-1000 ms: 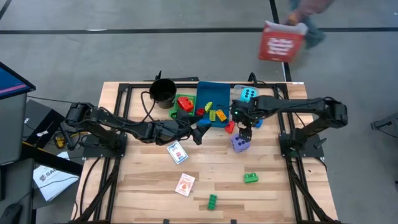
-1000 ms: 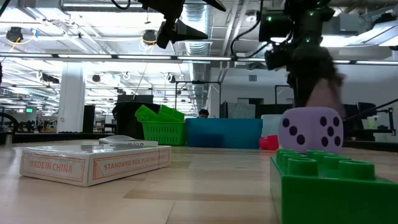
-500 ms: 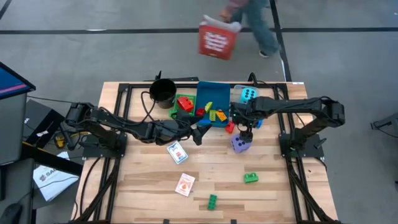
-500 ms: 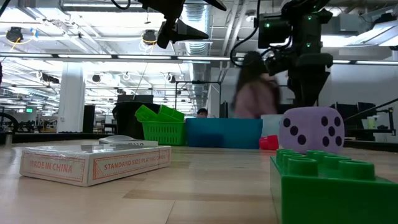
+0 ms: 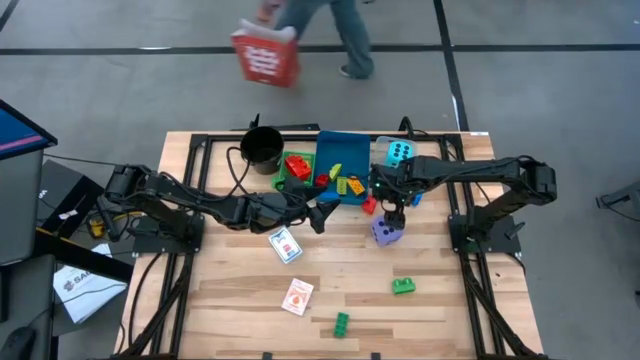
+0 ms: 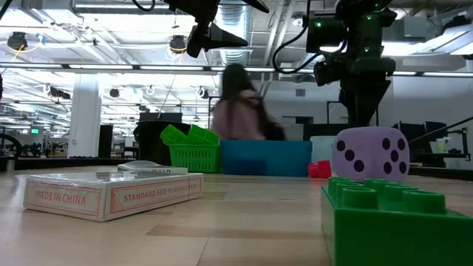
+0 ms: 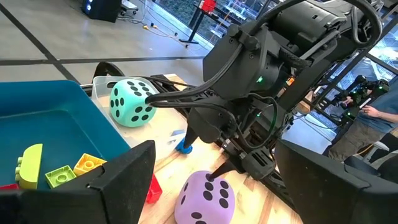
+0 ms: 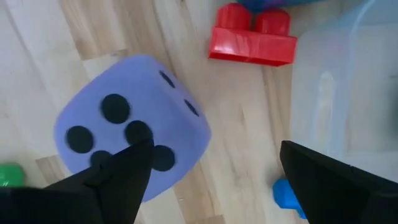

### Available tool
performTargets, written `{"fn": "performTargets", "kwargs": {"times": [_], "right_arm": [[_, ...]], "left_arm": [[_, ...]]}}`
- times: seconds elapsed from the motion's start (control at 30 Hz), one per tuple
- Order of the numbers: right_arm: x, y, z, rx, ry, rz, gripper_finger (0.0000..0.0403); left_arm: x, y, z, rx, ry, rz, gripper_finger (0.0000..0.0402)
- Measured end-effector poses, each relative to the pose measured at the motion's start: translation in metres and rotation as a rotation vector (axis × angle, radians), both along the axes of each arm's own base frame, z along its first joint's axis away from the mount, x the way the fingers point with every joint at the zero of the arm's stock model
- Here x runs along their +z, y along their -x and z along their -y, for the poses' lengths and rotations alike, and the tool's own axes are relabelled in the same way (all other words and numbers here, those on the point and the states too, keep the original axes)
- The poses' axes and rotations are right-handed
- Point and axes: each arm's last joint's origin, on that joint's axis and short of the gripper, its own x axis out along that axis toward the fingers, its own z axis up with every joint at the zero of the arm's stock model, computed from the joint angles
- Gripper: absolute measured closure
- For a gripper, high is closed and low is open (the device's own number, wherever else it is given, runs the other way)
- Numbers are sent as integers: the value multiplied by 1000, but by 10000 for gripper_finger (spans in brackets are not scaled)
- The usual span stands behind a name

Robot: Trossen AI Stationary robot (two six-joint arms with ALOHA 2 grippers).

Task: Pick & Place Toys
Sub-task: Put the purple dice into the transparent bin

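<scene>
Since a sec ago the person w/ the red bag has crossed leftward beyond the table, and the right gripper has spread its fingers; purple die hasn't shifted. Jaws now parted, holding nothing, directly above the die, which sits flat on the table, not touching. Left gripper hangs mid-table, jaws wide, empty, just short of the blue tray.

Counts: 2 dice – purple on wood, cyan die in the clear tray. 2 card packs, both flat, long axes skewed to the table edges. 2 green bricks loose near the front, 1 red brick beside the purple die.

Blue tray holds yellow and green bricks; green tray holds red ones. Black cup stands upright at the back.
</scene>
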Motion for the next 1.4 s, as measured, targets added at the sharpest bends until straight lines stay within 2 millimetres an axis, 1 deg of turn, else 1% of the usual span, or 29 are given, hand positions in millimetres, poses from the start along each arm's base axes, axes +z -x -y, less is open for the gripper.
{"fn": "performTargets", "kwargs": {"times": [0.13,0.27,0.33,0.6,0.73,0.87,0.97,1.17,1.27,1.4], "right_arm": [[0,-1,0,-3,-1,6,49],[0,-3,1,-21,1,29,15],[0,-3,1,-22,2,31,7],[1,-5,1,-21,1,55,7],[1,-5,-1,-11,-60,61,4],[1,-5,-4,33,-135,74,5],[1,-4,-5,63,-159,68,4],[1,-1,-6,162,-155,52,4],[1,-2,-8,174,-155,52,3],[1,-5,-17,219,-151,64,3]], "left_arm": [[0,0,0,0,0,0,78],[0,0,0,0,0,1,78],[0,0,0,0,0,0,78],[0,0,0,0,0,1,78],[0,0,0,0,0,1,78],[0,0,0,0,0,0,78],[0,0,0,0,0,1,78],[0,0,0,0,1,1,78],[0,0,0,-1,0,0,78],[0,0,0,0,0,1,78]]}}
